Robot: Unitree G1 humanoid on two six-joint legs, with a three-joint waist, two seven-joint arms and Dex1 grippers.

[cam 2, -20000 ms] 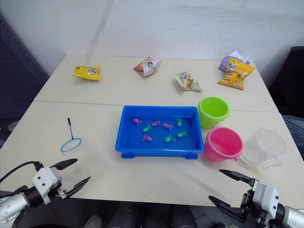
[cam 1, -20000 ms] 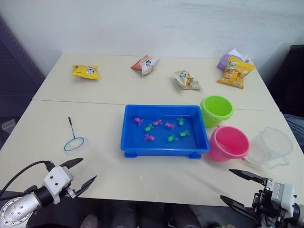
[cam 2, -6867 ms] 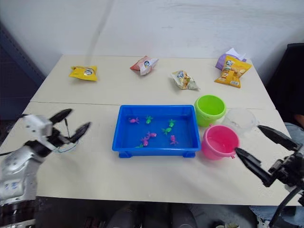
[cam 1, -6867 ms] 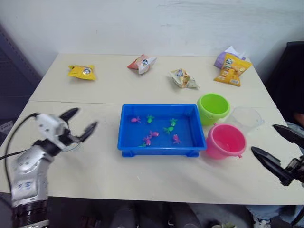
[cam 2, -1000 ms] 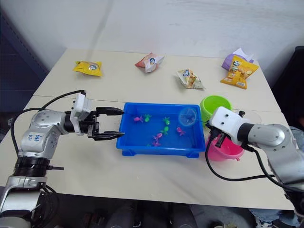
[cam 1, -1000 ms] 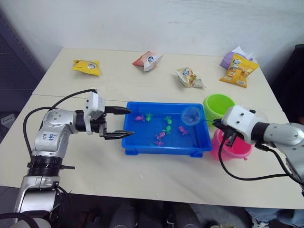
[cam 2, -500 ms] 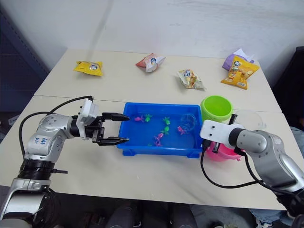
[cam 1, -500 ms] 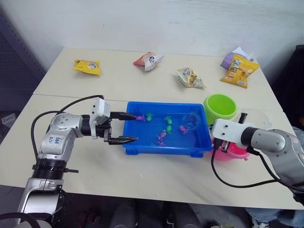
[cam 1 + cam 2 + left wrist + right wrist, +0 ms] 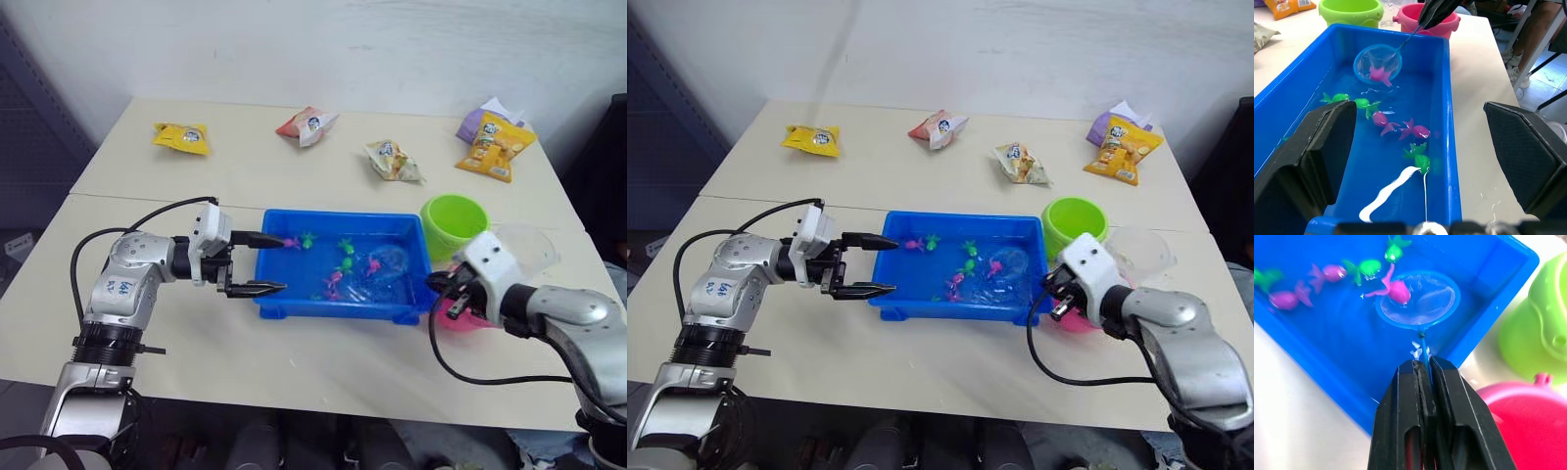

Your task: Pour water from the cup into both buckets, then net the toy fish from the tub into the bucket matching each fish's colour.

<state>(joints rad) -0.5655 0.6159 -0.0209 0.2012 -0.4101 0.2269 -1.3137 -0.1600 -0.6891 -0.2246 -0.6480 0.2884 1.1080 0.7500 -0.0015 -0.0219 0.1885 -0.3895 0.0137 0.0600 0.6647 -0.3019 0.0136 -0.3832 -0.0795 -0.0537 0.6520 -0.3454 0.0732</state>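
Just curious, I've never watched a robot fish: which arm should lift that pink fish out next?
Right. Its claw is shut on the net, with a pink fish over the hoop. The left claw is open and empty by the tub.

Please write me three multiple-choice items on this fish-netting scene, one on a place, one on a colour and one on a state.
1. Where is the net's hoop?
A. In the tub
B. Over the green bucket
C. Flat on the table

2. What colour is the fish at the hoop's rim?
A. Green
B. Pink
C. Yellow

3. How is the left end effector?
A. Shut on the net handle
C. Shut on a fish
B. Open, holding nothing

Answers:
1 A: the right wrist view shows the hoop down among the fish inside the blue walls.
2 B: it is magenta, lying across the blue rim.
3 B: its fingers stand apart at the tub's near-left end, while the right end effector clamps the handle.
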